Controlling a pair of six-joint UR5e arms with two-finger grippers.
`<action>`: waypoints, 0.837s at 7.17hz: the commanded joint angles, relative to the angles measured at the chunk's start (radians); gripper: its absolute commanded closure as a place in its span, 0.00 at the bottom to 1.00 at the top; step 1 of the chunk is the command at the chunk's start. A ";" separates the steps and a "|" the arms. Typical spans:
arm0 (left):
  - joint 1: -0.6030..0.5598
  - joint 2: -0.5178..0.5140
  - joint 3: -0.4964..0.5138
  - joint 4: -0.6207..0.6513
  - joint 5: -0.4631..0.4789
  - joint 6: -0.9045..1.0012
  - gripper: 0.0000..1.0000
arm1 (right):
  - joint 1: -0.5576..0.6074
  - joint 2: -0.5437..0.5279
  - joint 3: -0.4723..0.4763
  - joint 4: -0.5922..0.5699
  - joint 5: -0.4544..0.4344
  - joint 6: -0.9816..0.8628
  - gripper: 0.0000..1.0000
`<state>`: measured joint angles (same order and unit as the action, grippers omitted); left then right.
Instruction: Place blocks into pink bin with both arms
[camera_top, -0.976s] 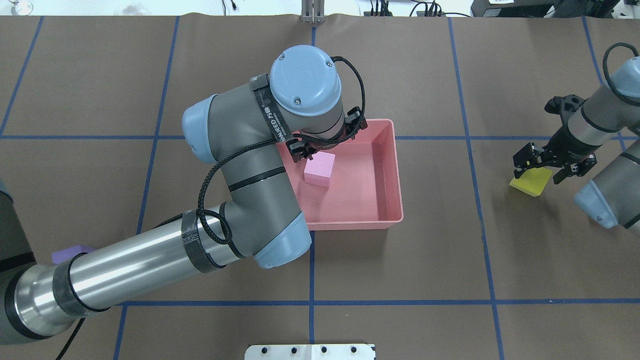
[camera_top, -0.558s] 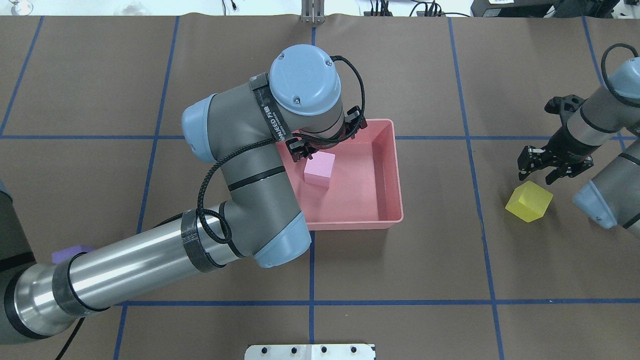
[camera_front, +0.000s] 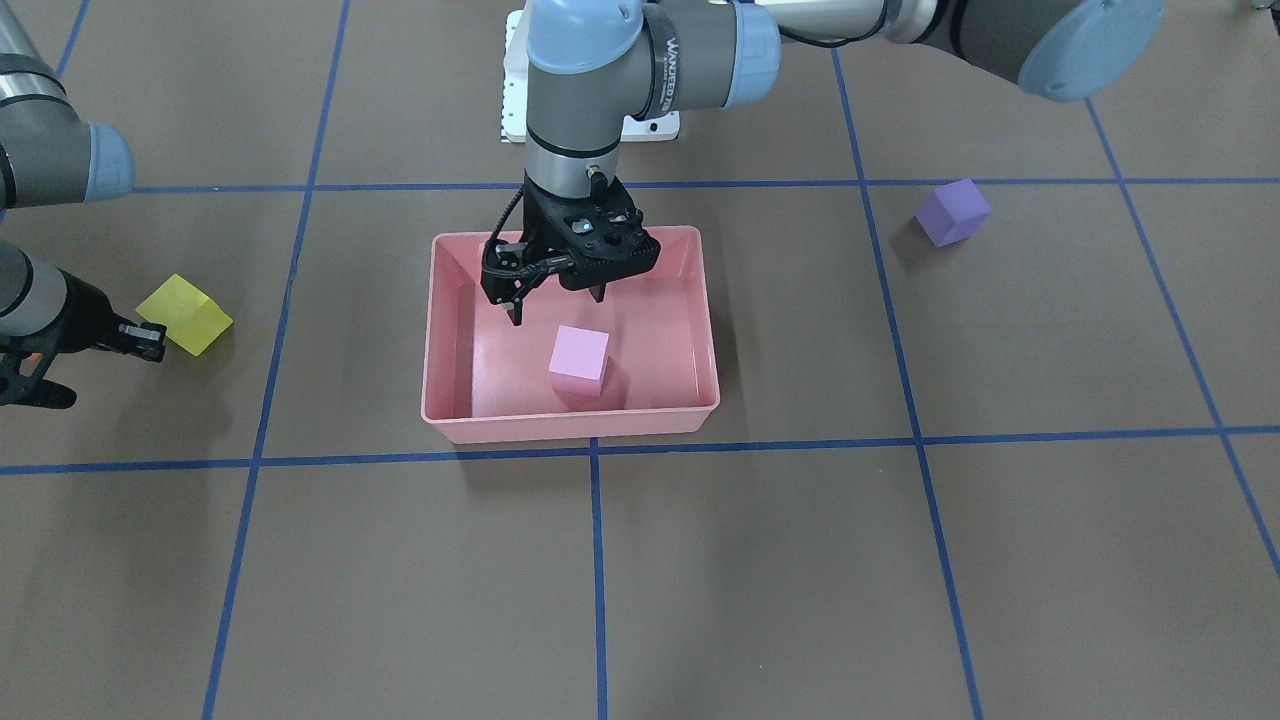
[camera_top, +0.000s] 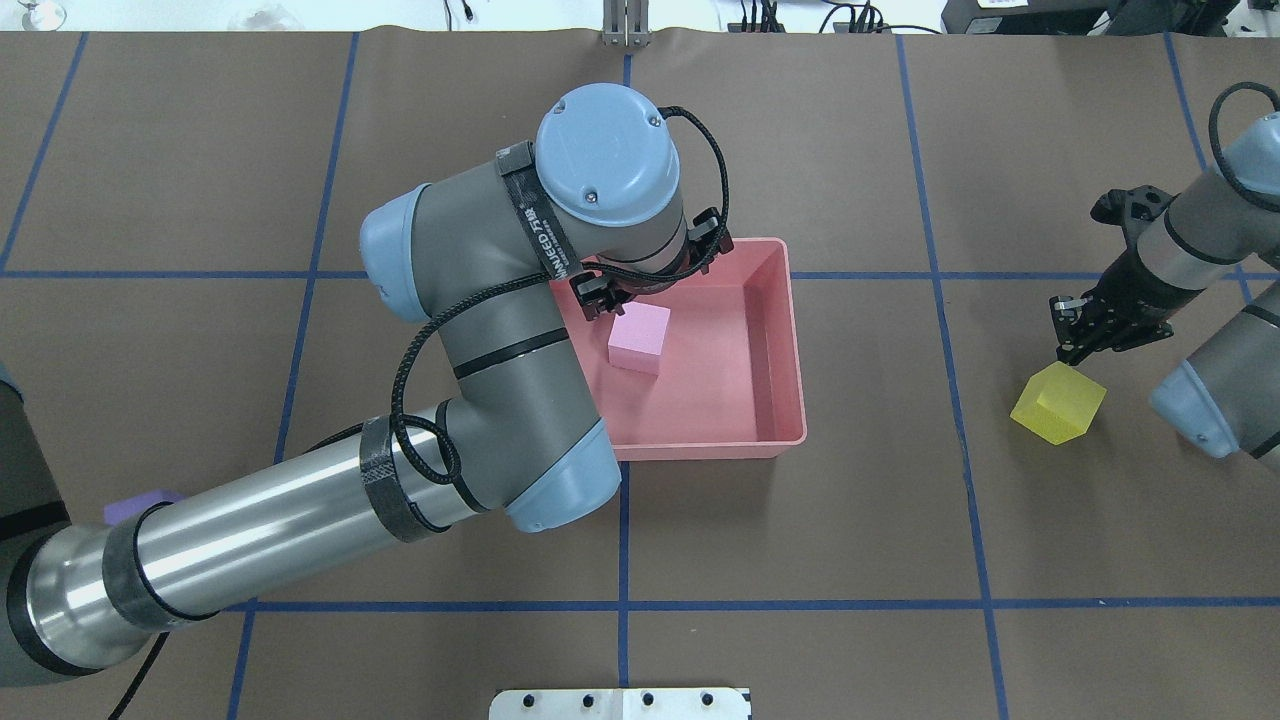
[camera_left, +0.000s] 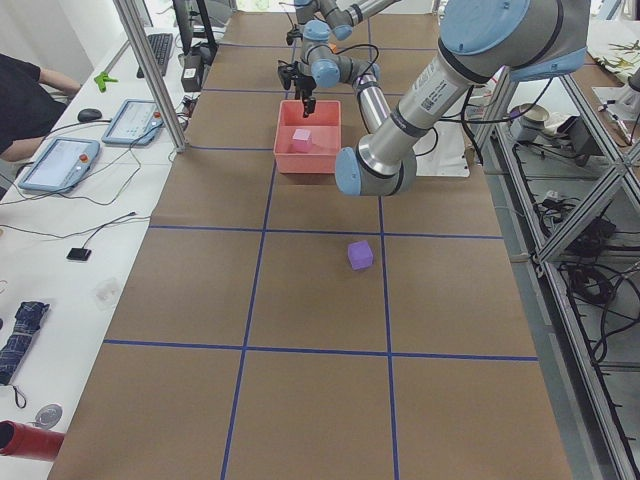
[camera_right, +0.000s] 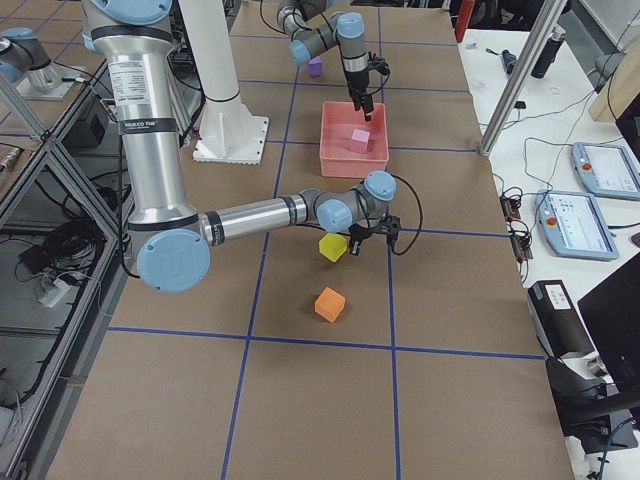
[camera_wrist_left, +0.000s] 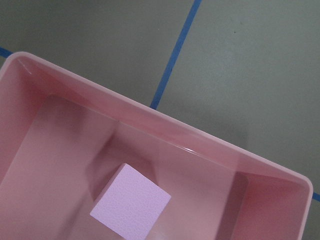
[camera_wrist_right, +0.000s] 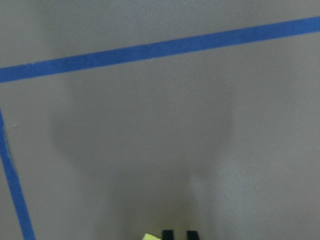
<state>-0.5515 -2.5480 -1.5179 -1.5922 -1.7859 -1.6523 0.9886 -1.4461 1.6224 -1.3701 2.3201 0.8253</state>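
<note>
1. Find the light pink block (camera_top: 640, 338) lying flat on the floor of the pink bin (camera_top: 700, 449), near the middle, touching no wall.
2. See the left pincer (camera_front: 556, 300) hanging just above that block, spread wide and holding nothing; judge that drop as done.
3. Turn to the right pincer (camera_top: 1068, 350): drawn shut with nothing gripped, low over the desk (camera_top: 880, 520), just beside the yellow block (camera_top: 1058, 402) and not around it.
4. Treat the yellow block as the step in hand: on the desk well apart from the bin, turned askew to the blue tape lines (camera_top: 800, 605).
5. Open wide before anything else, lifting a little to clear the block's top edge and avoid nudging it away.
6. Centre over the block, then rotate the wrist to match its skew, landing each pad on a flat face, not a corner.
7. Come straight down and close gently and evenly; expect a light matte cube to skid or twist under a one-sided touch.
8. Lift clear of the bin's rim before crossing, send the left arm (camera_top: 300, 540) out of the way first, and let go low over bare floor beside the pink block.
9. Leave for later the purple block (camera_front: 953, 211) and the orange block (camera_right: 329, 303), both on the desk outside the bin.
</note>
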 joint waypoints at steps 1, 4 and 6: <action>-0.002 0.000 -0.002 0.000 -0.001 0.000 0.00 | 0.001 -0.004 0.007 0.002 -0.001 0.000 0.09; -0.010 0.000 -0.002 0.000 -0.001 0.002 0.00 | 0.002 -0.017 0.026 0.000 0.001 0.002 0.04; -0.010 0.000 -0.002 0.000 0.000 0.000 0.00 | -0.002 -0.042 0.037 -0.001 0.005 0.002 0.03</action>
<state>-0.5609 -2.5479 -1.5202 -1.5923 -1.7868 -1.6510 0.9884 -1.4748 1.6537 -1.3707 2.3226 0.8266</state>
